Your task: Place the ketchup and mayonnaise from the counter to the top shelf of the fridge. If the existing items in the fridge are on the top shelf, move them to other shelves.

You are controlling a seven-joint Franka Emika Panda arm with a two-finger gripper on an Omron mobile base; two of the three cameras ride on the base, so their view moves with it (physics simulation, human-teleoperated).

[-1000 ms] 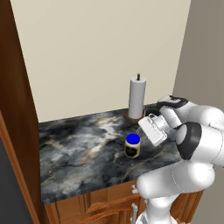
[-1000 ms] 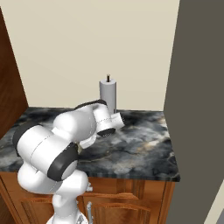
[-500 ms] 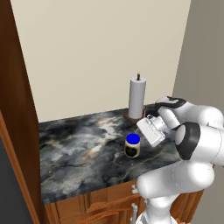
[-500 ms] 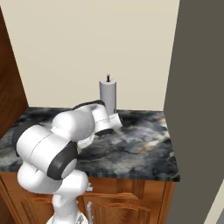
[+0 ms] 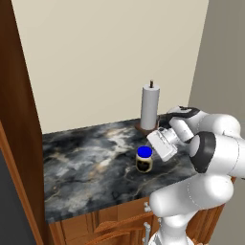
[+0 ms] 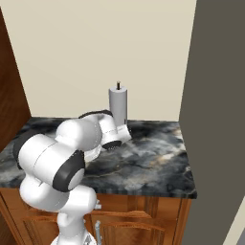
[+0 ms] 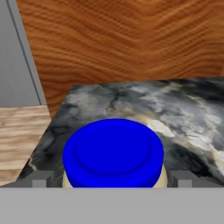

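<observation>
Hand view puts the jar's blue lid [image 7: 113,152] right in front of the pincer [image 7: 112,179], low in the middle between the two finger tips [image 7: 40,179], one tip to each side of it. The jaws stand wide, with a clear gap between each tip and the lid, so nothing is gripped. A pale strip of the jar's body peeks out under the lid on both sides. Beyond the lid lies the dark marbled counter [image 7: 175,105], and past its far edge rises a brown wood panel [image 7: 122,39] with a grey strip beside it.

Seen from the left base view, the jar [image 5: 144,160] stands upright on the counter [image 5: 86,162], just beside the white hand [image 5: 162,143] and a little to its left and below. Its blue lid sits on top, and the body looks pale with a dark label. Whether the tips touch the jar cannot be told from here, as the hand covers them. Behind the hand, near the wall, a white paper-towel roll [image 5: 150,107] stands upright on its holder, apart from the jar.

From the right base view the arm's bulk hides the jar; the paper-towel roll [image 6: 118,106] rises just behind the wrist, and the counter [image 6: 153,158] stretches to the right of the hand.
</observation>
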